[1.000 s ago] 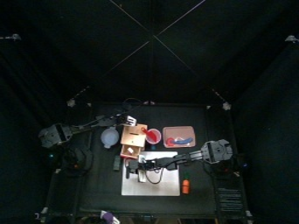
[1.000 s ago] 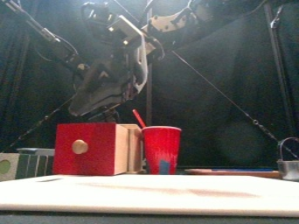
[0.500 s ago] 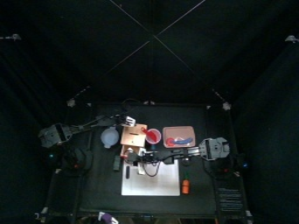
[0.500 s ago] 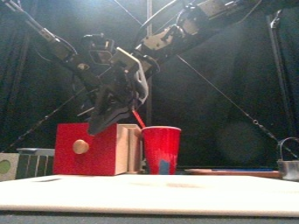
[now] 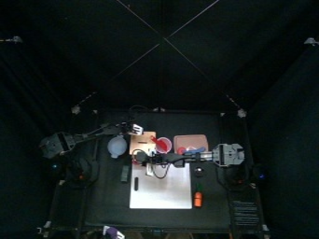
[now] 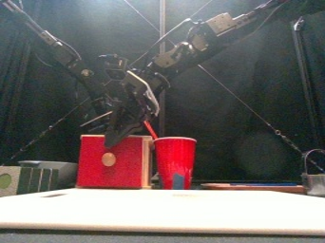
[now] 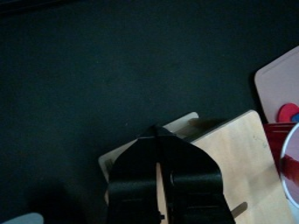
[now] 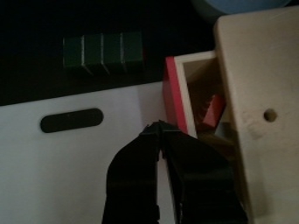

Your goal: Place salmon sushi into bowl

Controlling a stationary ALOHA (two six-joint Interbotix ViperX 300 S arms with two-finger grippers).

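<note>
The salmon sushi (image 8: 214, 109) is a small red-orange piece lying in the red drawer (image 8: 176, 87), which stands pulled out of the tan box (image 8: 263, 79). My right gripper (image 8: 156, 131) is shut beside the drawer's front, over the white board (image 8: 82, 166), with nothing seen between its jaws. At the far side of the tan box (image 5: 140, 149), my left gripper (image 7: 158, 140) is shut on its top edge. The pale grey-blue bowl (image 5: 116, 146) sits just left of the box. In the front view the right gripper (image 6: 124, 128) reaches down in front of the box's red front (image 6: 112, 161).
A red cup (image 6: 176, 161) stands right of the box, and a pink tray (image 5: 189, 145) with small items lies beyond it. A dark green block (image 8: 103, 50) rests near the board. An orange stick (image 5: 197, 199) lies at the board's right edge.
In the front view the right gripper has come down and back, ending at the box's red front. The box's red front now sits further right and square to the camera.
</note>
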